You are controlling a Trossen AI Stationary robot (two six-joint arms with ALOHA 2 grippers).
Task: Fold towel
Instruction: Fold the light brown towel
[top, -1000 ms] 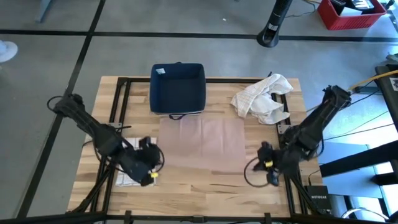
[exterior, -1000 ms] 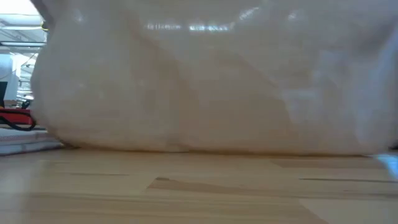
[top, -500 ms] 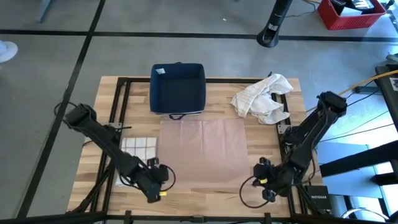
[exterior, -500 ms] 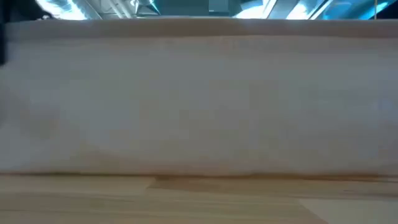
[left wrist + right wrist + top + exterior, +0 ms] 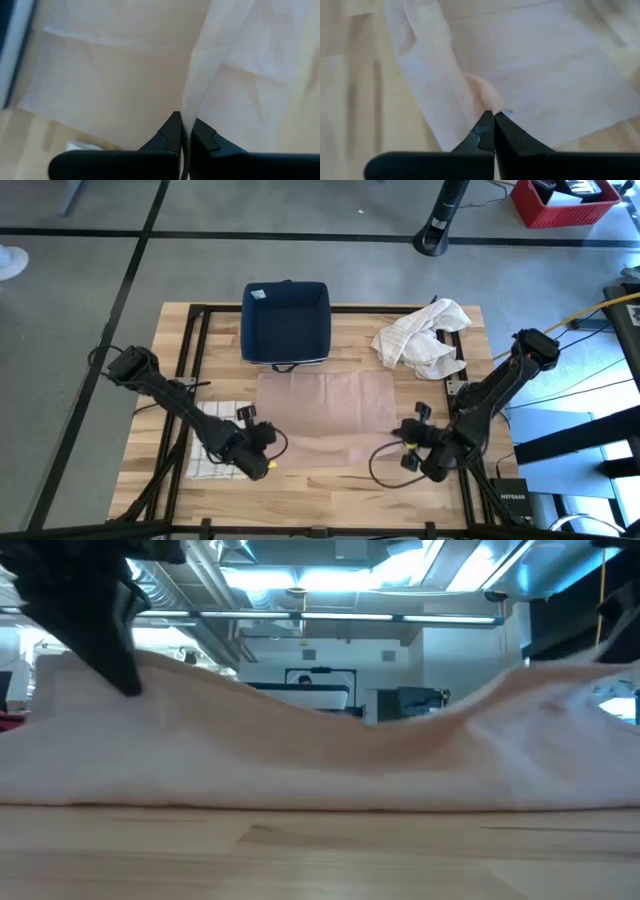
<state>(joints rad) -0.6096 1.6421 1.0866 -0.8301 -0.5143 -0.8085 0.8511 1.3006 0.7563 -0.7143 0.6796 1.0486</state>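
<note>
The pale pink towel lies spread on the wooden table just in front of the dark blue bin. The left gripper pinches its near left corner, the right gripper its near right corner, both clamped on the cloth. A crumpled white cloth sits beside the bin; a folded checked towel lies farther left.

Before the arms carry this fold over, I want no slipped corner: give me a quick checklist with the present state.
1. Left gripper shut on the pink towel corner: ok.
2. Right gripper shut on the other near corner: ok.
3. Both held corners lifted off the table, middle sagging between them: ok.
4. Far edge lying flat by the blue bin: ok.
5. Crumpled white cloth apart from the towel: ok.
6. Checked cloth under the left arm, touching the towel: cannot tell.
</note>
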